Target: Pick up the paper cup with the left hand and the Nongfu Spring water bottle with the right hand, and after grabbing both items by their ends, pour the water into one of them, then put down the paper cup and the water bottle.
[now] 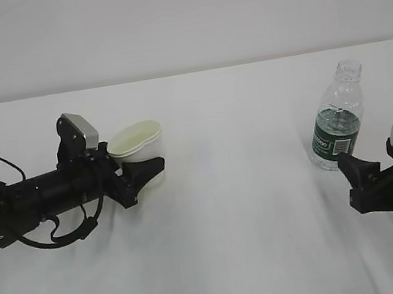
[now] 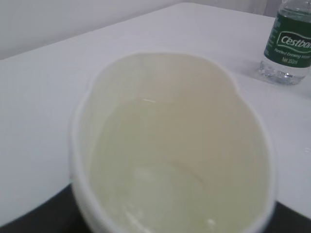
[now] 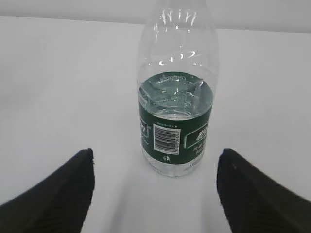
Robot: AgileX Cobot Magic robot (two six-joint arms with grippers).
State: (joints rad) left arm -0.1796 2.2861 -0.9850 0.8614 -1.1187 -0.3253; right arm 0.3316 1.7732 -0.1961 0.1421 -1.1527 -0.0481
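at the left of the exterior view the left hand [image 1: 135, 172] lies low over the white table [image 1: 233, 245], its black arm stretching in from the left edge. its fingers are clamped on the paper cup [image 1: 137, 145], which sits left of centre in the frame; the rim is squeezed out of round into a pinched oval. in the left wrist view the paper cup [image 2: 170, 145] fills most of the frame, mouth up, cream-yellow inside, with a faint glossy film at the bottom that may be the water [image 2: 160, 194], though it is hard to tell.

at the right of the exterior view the cestbon water bottle [image 1: 337, 117] stands upright and uncapped on the table, well apart from the cup. the right hand [image 1: 356, 175] sits just below it at the lower right, spread wide and holding nothing. in the right wrist view the bottle [image 3: 176, 92] stands centred beyond the two black fingers [image 3: 53, 194], untouched, with clear liquid up to the top of its green label.
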